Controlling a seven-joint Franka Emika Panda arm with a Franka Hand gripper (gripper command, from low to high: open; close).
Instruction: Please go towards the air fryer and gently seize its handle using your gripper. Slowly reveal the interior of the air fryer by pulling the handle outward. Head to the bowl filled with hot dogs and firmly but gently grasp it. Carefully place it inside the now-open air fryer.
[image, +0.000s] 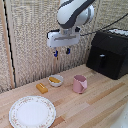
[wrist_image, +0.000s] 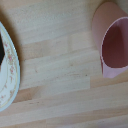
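The black air fryer (image: 110, 51) stands at the exterior view's right, its drawer shut, with the handle (image: 102, 61) on its front face. The interior is hidden. My gripper (image: 61, 51) hangs high above the table, to the left of the fryer, with blue-tipped fingers wide apart and nothing between them. The small white bowl (image: 56, 80) with orange-yellow hot dogs (image: 53, 79) sits on the table well below the gripper. The wrist view shows neither the bowl nor the fryer.
A pink mug (image: 79, 83) stands right of the bowl and shows in the wrist view (wrist_image: 112, 45). An orange piece (image: 42, 88) lies left of the bowl. A floral-rimmed plate (image: 32, 111) lies at the front left, its rim in the wrist view (wrist_image: 12, 75).
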